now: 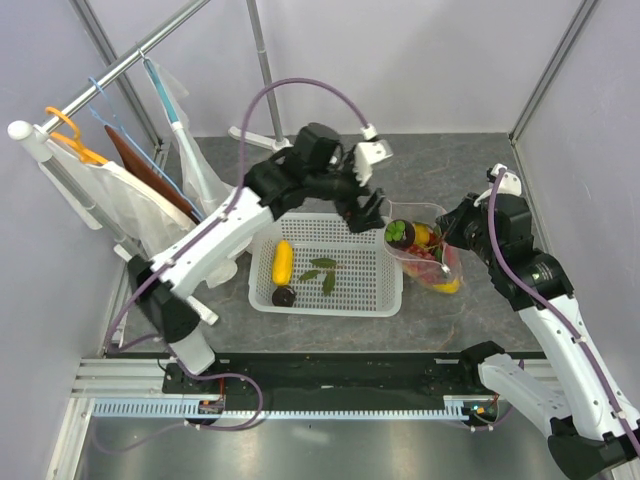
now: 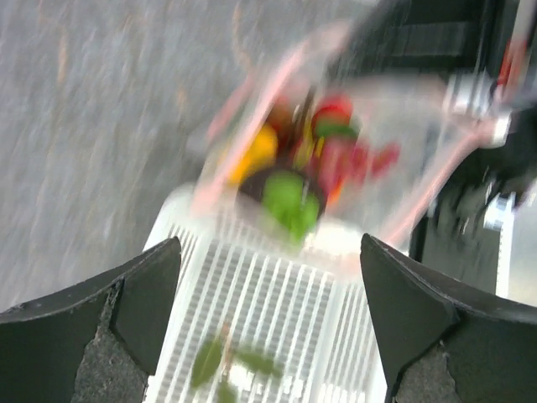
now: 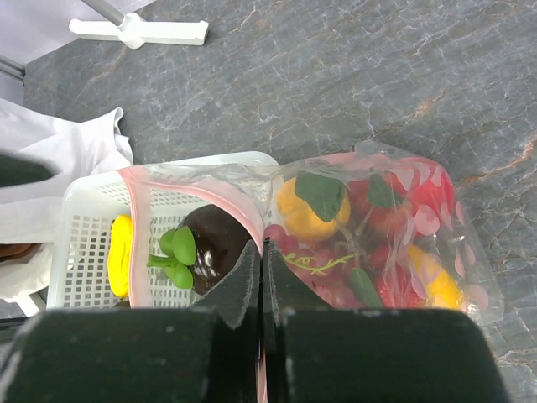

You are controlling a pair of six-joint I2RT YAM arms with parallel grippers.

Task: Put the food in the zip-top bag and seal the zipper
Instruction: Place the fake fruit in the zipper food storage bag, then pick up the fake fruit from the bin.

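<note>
While the right gripper (image 3: 262, 262) keeps its jaws clamped on the pink zipper (image 3: 134, 210) of the zip-top bag (image 3: 394, 227), a mangosteen (image 3: 205, 243) sits just inside the mouth, which lies over the rim of the white mesh basket (image 1: 340, 290). The left gripper (image 2: 268, 269) hangs above, jaws wide and empty. A yellow mango (image 1: 283, 262) and a second mangosteen (image 1: 284, 296) lie in the basket beside loose leaves (image 1: 322, 270). Should the floppy mouth sag, the fruit at the lip looks liable to roll back out.
</note>
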